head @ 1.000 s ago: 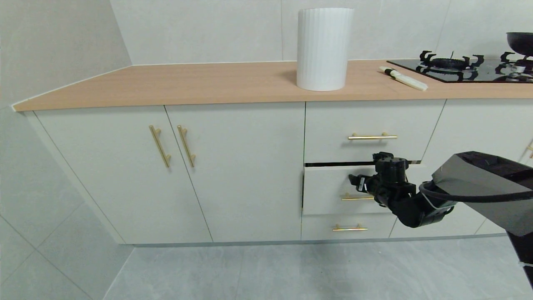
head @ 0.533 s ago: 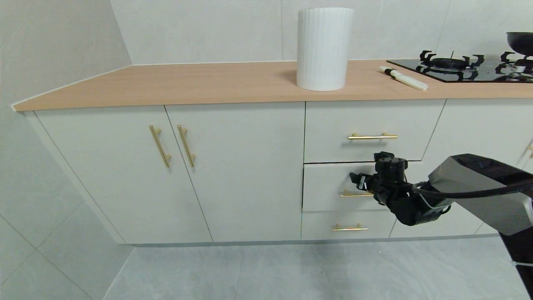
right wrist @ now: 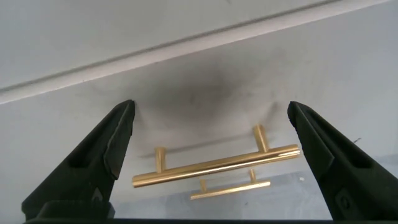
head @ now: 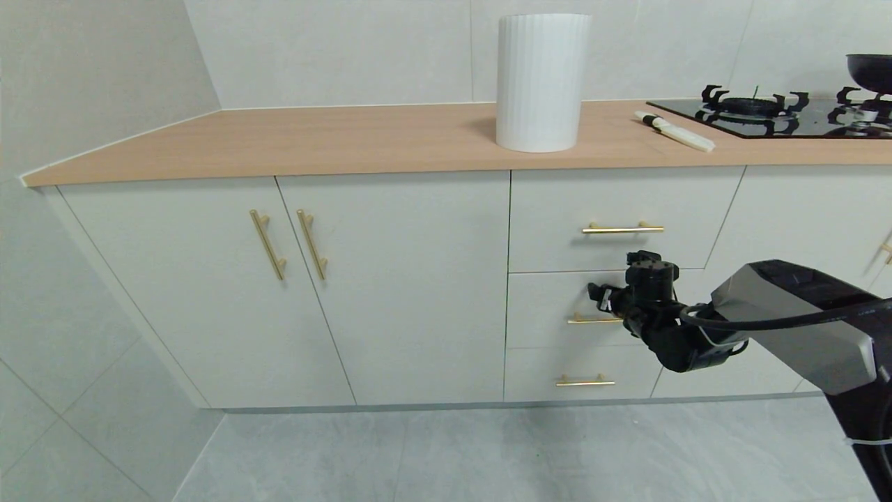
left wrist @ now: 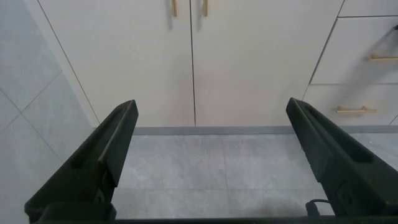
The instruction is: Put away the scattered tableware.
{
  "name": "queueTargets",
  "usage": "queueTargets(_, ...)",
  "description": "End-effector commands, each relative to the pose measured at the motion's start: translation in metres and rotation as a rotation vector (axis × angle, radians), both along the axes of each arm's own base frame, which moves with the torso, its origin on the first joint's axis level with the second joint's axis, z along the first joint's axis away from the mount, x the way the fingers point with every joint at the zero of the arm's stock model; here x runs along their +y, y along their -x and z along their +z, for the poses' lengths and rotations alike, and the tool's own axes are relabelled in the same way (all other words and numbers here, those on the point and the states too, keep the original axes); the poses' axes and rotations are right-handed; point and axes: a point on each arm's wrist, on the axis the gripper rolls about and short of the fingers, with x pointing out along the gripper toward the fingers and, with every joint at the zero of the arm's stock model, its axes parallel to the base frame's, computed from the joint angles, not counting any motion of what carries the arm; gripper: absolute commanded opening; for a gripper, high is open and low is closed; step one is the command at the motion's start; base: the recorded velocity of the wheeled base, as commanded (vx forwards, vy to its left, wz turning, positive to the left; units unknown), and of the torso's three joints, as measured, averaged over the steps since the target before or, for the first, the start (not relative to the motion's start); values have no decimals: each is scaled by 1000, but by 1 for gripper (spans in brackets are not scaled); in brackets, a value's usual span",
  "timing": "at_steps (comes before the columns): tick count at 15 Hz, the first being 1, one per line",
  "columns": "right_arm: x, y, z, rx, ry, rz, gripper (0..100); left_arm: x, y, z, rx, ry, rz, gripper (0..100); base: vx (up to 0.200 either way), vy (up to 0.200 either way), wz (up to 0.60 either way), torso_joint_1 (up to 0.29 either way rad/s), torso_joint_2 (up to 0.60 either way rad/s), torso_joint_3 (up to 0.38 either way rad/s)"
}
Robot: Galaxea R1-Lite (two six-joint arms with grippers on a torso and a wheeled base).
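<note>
Fingers spread and empty, the right gripper (head: 605, 301) faces the middle drawer (head: 543, 310) just above its brass handle (head: 592, 320); a square push should seat the front flush. The white knife (head: 674, 131) lies on the countertop (head: 313, 139) beside the hob (head: 766, 115).

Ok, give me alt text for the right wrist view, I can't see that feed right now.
The right gripper, open, faces a pale drawer front, its two dark fingers framing a horizontal gold bar handle. A seam runs across the cabinet face above the handle.
</note>
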Motion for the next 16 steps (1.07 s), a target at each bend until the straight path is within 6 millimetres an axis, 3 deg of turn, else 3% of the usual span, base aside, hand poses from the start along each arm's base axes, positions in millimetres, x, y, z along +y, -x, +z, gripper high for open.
queueTargets(1,-1,-2,-2,-5,-1,-6,100,0,0,0,1,0,1,100,0,0,0,0,0,0)
queueTargets(11,-3,7,6,6,2,-10,100,0,0,0,0,0,1,100,0,0,0,0,0,0)
queueTargets(13,-8,41,24,64,-1,54,100,0,0,0,1,0,1,100,0,0,0,0,0,0)
queueTargets(16,-16,103,88,63,-39,205,100,0,0,0,0,0,1,100,0,0,0,0,0,0)
